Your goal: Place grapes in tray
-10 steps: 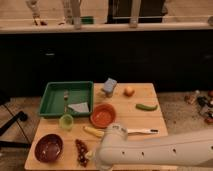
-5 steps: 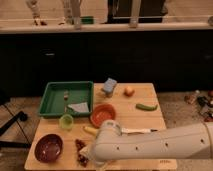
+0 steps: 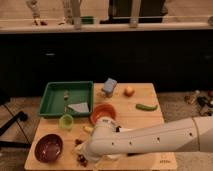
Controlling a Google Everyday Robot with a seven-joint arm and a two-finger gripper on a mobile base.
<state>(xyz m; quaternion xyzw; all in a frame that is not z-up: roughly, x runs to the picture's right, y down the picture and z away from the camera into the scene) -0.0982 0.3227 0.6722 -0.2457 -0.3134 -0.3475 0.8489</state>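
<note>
Now my arm is reaching further to the left than a second ago, and its white, rounded end is moving level over the grapes (image 3: 79, 143). Only a few dark red, lumpy bits of them are showing at the edge of my gripper (image 3: 90, 155). They are lying in front of the tray (image 3: 47, 97), well apart from it and not yet in it. My gripper is hanging just over them, also in front of the tray. I cannot tell how wide it is open, or if it is already holding something, because the arm is covering it. I am judging that I am just beginning the grasp, so the carrying to the tray is still waiting.

The tray is green, shallow and rectangular, probably hard plastic, with a grey folded cloth (image 3: 78, 107) inside. A small green cup (image 3: 66, 121) is standing just in front of the tray, and a glossy orange bowl (image 3: 103, 112) is sitting near its right front corner. The table (image 3: 145, 122) under the tray is pale, smooth wood.
</note>
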